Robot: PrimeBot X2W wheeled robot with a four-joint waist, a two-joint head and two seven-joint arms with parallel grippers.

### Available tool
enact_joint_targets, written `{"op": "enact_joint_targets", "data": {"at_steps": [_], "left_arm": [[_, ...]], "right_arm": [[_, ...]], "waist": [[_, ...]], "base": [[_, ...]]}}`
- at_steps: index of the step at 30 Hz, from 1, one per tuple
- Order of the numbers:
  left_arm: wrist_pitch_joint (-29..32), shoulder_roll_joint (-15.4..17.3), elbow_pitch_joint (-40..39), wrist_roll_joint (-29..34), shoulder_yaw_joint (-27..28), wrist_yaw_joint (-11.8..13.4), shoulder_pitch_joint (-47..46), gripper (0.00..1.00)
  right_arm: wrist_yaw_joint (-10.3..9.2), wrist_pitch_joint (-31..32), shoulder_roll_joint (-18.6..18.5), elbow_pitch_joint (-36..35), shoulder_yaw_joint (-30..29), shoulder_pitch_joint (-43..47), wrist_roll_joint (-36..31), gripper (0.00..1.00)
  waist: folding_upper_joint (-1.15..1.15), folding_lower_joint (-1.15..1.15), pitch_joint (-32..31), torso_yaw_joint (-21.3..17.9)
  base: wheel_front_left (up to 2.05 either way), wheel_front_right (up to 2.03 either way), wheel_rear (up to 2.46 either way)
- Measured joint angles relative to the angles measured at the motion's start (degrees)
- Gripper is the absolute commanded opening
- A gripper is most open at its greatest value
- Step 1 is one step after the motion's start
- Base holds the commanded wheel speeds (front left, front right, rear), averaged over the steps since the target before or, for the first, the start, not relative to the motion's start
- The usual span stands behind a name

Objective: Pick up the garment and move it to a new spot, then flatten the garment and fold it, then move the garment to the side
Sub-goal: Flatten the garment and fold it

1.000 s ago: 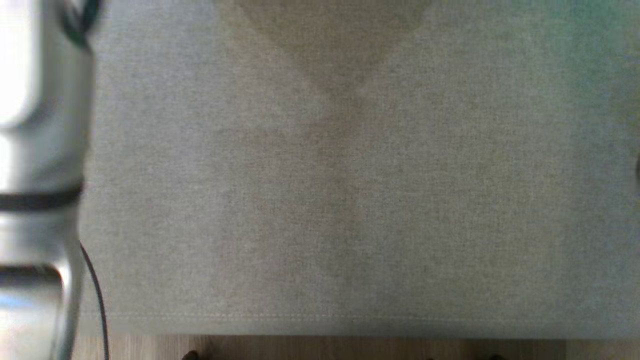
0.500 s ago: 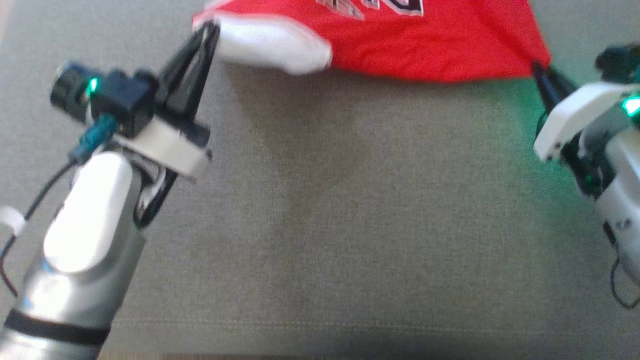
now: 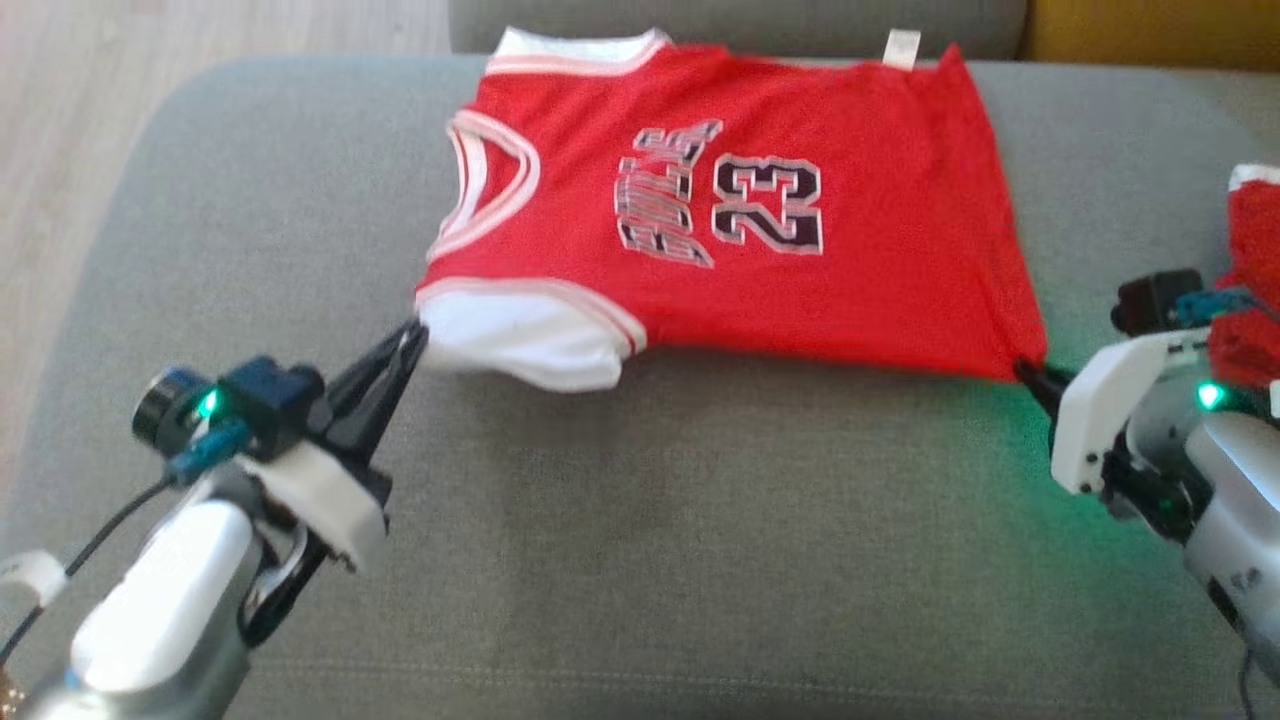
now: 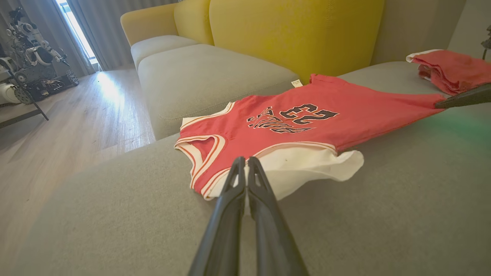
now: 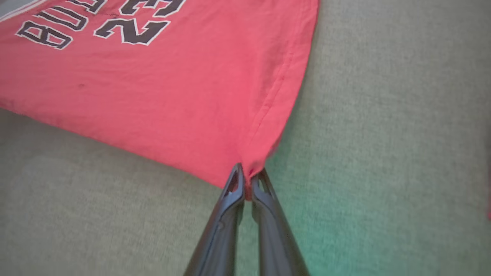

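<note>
Head view: red jersey (image 3: pixel 760 250) lies flat near the back edge of the grey seat (image 3: pixel 650 560). Bare cushion lies in front and wood floor (image 3: pixel 60 150) past the left edge. Its white near corner is pinched in the closed left gripper (image 3: pixel 410 338), its hem corner in the closed right gripper (image 3: pixel 1028 375). About a second ago only the near edge showed; the camera has tilted up. Left wrist view adds a yellow backrest (image 4: pixel 295 34) and a red pile (image 4: pixel 452 69).

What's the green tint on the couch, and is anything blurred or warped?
Head view: green glow on the couch beside the right gripper, seemingly from its lit green LED; slightly soft. Right wrist view: same green cast, jersey print slightly blurred. Left wrist view: sharp, wide-angle stretching, window glare.
</note>
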Motion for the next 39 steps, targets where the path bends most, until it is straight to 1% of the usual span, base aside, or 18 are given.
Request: {"op": "enact_joint_targets", "data": {"at_steps": [3,4,10,13,15,18,19,21,24,32,39], "left_arm": [[0.00,1.99,-0.49,-1.60,-1.91,-0.01,1.92,0.00],[0.00,3.28,-1.04,-2.52,-2.99,0.00,2.96,0.00],[0.00,6.54,-3.15,-5.09,-4.45,-0.01,6.62,0.00],[0.00,8.58,-4.57,-7.60,-7.00,0.00,8.83,0.00],[0.03,10.14,-5.23,-10.22,-9.79,0.00,9.96,0.00],[1.19,12.40,-6.27,-15.12,-12.52,0.00,10.81,0.00],[1.19,12.40,-6.27,-15.12,-12.52,0.00,10.81,0.00],[1.88,13.86,-7.62,-18.80,-13.96,0.00,10.90,0.00],[2.67,16.15,-9.61,-22.37,-16.85,0.00,10.90,0.00],[6.70,21.15,-14.51,-30.51,-24.51,0.00,10.45,0.00],[9.64,24.20,-18.02,-36.74,-29.97,0.02,9.05,0.00]], "right_arm": [[0.00,2.90,-1.46,-1.32,1.51,1.32,2.13,0.00],[0.00,4.33,-2.59,-2.13,2.34,1.96,3.13,0.00],[0.00,9.64,-4.91,-5.48,4.79,4.55,7.58,0.00],[0.00,11.26,-6.11,-7.73,5.84,6.48,9.26,0.00],[0.00,12.43,-6.98,-8.66,6.47,7.20,10.51,0.00],[0.00,14.12,-8.11,-10.12,7.60,8.14,11.70,0.00],[0.00,14.12,-8.11,-10.12,7.60,8.14,11.70,0.00],[0.00,15.26,-8.33,-11.20,8.02,8.96,12.90,0.00],[0.00,16.73,-8.45,-12.47,8.98,10.11,14.32,0.00],[0.00,19.71,-10.87,-15.03,10.65,11.26,16.25,0.00],[0.00,23.48,-12.67,-17.86,11.65,12.71,18.48,0.00]], "waist": [[0.00,0.00,-1.73,-0.05],[0.00,0.00,-2.62,-0.15],[0.00,0.00,-4.81,-0.83],[0.00,0.00,-5.86,-1.17],[0.00,0.00,-6.49,-1.30],[0.00,0.00,-7.42,-1.38],[0.00,0.00,-7.42,-1.38],[0.00,0.00,-7.81,-1.41],[0.00,0.00,-8.36,-1.43],[0.00,0.00,-9.55,-1.14],[0.00,0.00,-9.96,-1.03]], "base": [[0.00,0.00,0.00],[0.00,0.00,0.00],[0.00,0.00,0.00],[0.00,0.00,0.00],[0.00,0.00,0.00],[0.00,0.00,0.00],[0.00,0.00,0.00],[0.00,0.00,0.00],[0.00,0.00,0.00],[0.00,0.00,0.00],[0.00,0.00,0.00]]}}
